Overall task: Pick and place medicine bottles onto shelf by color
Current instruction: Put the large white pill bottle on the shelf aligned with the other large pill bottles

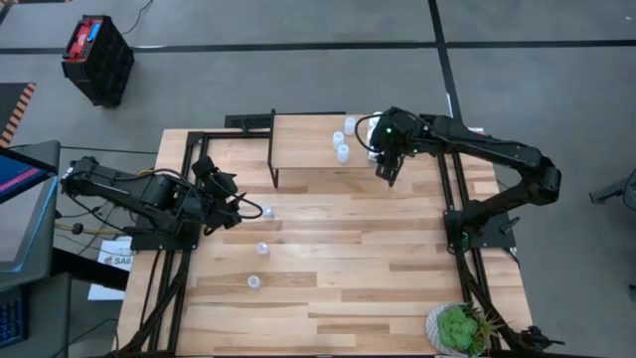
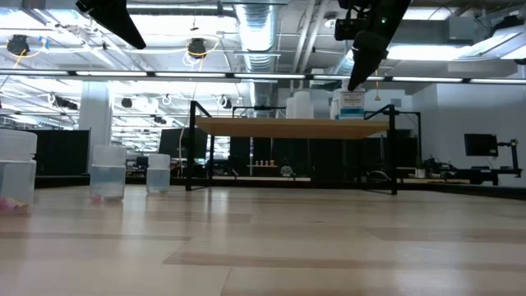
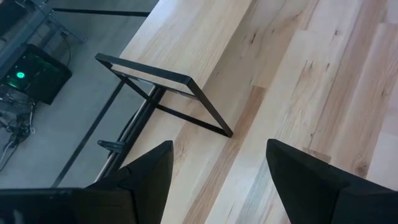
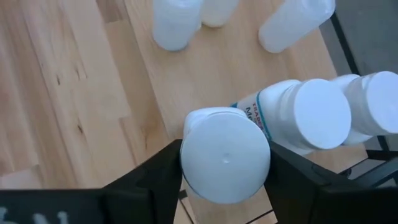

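Observation:
The shelf is a light-wood board on black legs at the table's far side. Three pale bottles and white bottles stand on its right part. My right gripper hangs over the shelf's near right corner, its fingers on either side of a white bottle's cap. A labelled white bottle stands right beside that one. Three pale-blue bottles stand upright on the table's left half. My left gripper waits open above the table's left side, with nothing between its fingers. My right gripper comes slanting down from the table's right and near side, one finger on each side of the white bottle's cap. The cap fills the gap between them, and I cannot tell whether they touch it. The bottle stands upright on the shelf.
A green potted plant sits at the table's near right corner. Black frame rails run along both sides of the table. Between the pale-blue bottles and the plant the tabletop is bare wood.

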`<move>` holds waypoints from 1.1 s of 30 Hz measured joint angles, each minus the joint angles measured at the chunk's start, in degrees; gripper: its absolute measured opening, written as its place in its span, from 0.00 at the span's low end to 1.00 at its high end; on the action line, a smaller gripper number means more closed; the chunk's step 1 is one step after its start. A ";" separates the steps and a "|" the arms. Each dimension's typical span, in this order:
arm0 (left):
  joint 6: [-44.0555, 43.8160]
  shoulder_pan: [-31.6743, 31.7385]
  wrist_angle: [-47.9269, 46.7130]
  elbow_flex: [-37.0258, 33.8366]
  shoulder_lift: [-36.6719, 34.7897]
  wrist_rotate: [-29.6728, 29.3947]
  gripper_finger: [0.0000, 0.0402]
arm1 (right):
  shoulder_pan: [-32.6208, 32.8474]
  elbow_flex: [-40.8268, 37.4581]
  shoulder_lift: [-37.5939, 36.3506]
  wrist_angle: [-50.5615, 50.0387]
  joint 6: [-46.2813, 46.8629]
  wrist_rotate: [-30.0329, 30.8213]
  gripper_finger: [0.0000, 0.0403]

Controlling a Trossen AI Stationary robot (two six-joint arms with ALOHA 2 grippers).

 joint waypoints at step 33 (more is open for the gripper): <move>-0.66 0.00 0.00 0.00 0.00 0.59 0.61 | 7.95 9.31 -0.04 -13.92 6.09 0.20 0.62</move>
